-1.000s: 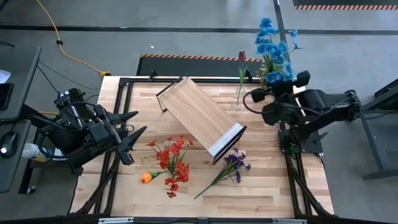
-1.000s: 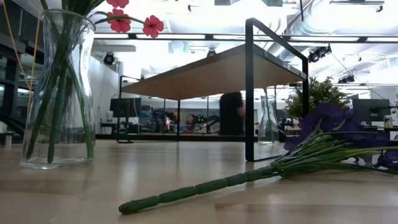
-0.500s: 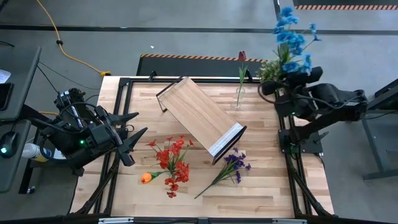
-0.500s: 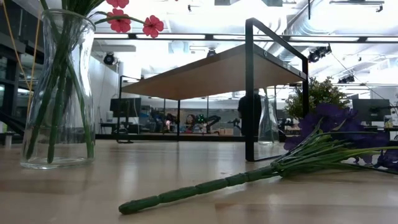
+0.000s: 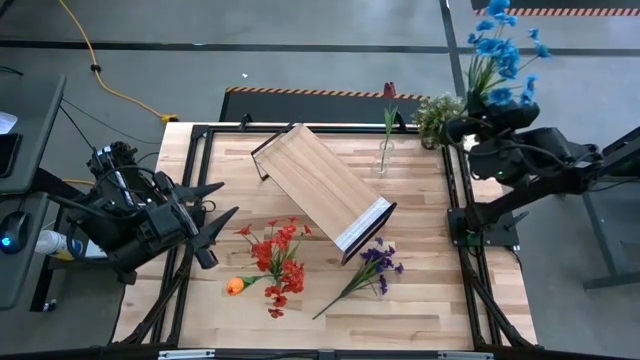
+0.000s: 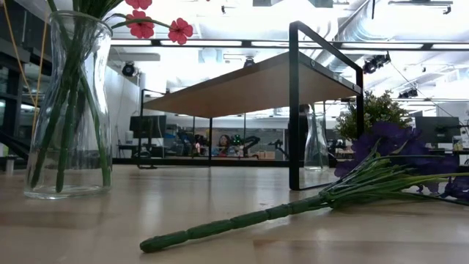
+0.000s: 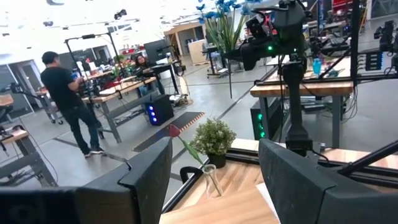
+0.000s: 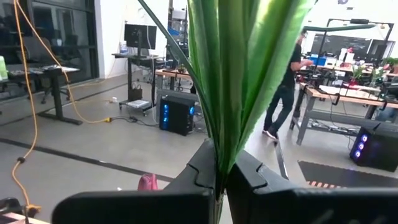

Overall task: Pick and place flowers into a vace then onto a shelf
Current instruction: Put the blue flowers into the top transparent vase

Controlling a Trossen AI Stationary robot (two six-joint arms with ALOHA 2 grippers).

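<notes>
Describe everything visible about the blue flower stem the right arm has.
The blue flowers are an artificial spray: several bright blue blooms on thin green stalks with long green leaves. The right gripper is shut on the stalks, bunched between its fingers in the wrist view. The spray is held upright in the air beyond the table's far right corner, blooms uppermost, beside the potted plant.
</notes>
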